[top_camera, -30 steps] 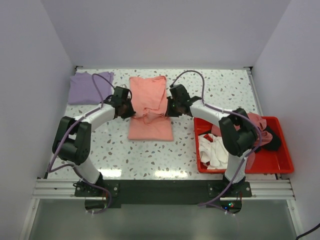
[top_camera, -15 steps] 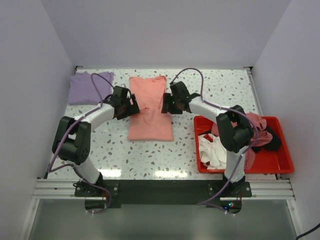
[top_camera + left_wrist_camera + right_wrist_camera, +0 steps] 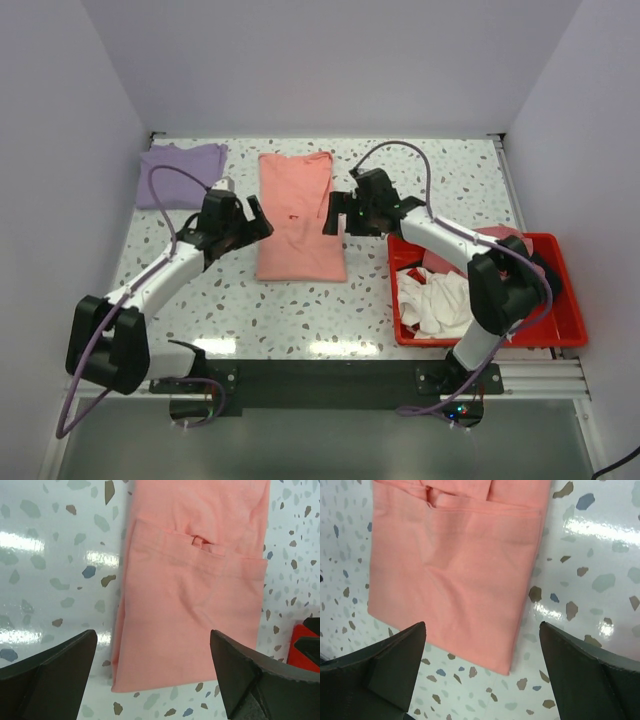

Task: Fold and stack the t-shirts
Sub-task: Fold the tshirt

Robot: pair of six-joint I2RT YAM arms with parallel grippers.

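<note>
Jaws have both backed off the salmon-pink t-shirt (image 3: 300, 240), standing open.

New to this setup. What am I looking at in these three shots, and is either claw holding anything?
This is a two-armed robot bolted to the near edge of a speckled table. The wide picture comes from a fixed camera above and behind it. The two close-ups come from cameras on the wrists, one per arm, looking down at the work. The left gripper and right gripper are both open and hold nothing. They hover either side of a salmon-pink cotton t-shirt lying partly folded mid-table. A lavender-purple t-shirt lies at the far left corner. On the right, a red plastic bin holds more crumpled shirts, a white one among them.
</note>
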